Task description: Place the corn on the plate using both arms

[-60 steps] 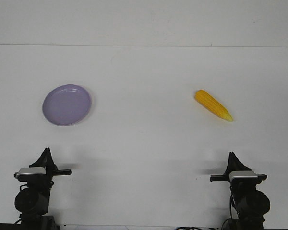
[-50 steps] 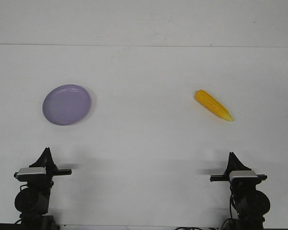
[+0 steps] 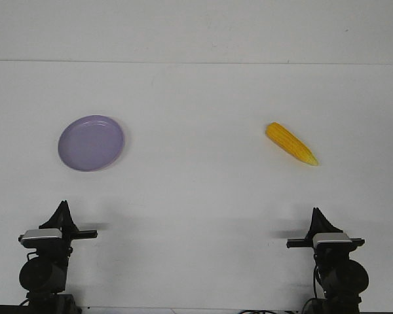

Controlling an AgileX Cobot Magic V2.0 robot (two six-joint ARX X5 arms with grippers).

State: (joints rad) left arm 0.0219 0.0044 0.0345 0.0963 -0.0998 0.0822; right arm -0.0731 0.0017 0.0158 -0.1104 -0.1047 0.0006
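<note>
The corn (image 3: pixel 291 143) is lying on the white desk (image 3: pixel 196 196) on the right side, its pointed end angling toward the near right. It is sitting well beyond the right gripper (image 3: pixel 316 214), slightly to that gripper's left, with nothing touching it. The plate (image 3: pixel 91 142) is resting on the left side, well beyond the left gripper (image 3: pixel 63 207) and far from the corn. Both grippers are pointing forward at the near edge, each tapering to a single tip, fingers together.

No text, label or number can be read anywhere.
</note>
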